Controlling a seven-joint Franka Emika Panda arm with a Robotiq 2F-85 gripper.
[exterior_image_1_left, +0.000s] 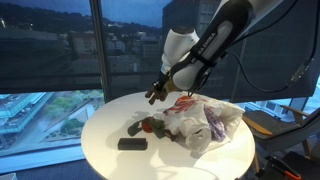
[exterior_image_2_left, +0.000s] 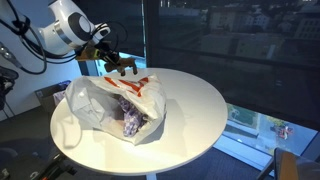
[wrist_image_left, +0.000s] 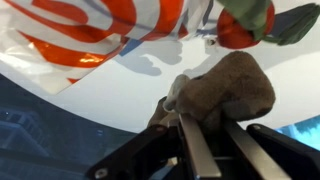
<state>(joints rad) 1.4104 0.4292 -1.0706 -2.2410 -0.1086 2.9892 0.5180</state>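
My gripper (exterior_image_1_left: 157, 93) is shut on a brown plush toy (wrist_image_left: 228, 88) and holds it above the far side of the round white table (exterior_image_1_left: 110, 125). In the wrist view the toy sits between the two metal fingers (wrist_image_left: 205, 118). The gripper (exterior_image_2_left: 118, 66) hangs just behind a crumpled white plastic bag with red rings (exterior_image_2_left: 125, 100). The bag also shows in an exterior view (exterior_image_1_left: 205, 120) and in the wrist view (wrist_image_left: 100, 25). A red and green soft toy (wrist_image_left: 245, 22) (exterior_image_1_left: 152, 126) lies on the table beside the bag, below the gripper.
A flat black rectangular object (exterior_image_1_left: 132, 143) lies near the table's front edge. Large windows stand behind the table in both exterior views. The bag holds purple patterned items (exterior_image_2_left: 130, 122). A chair (exterior_image_1_left: 275, 122) is to one side.
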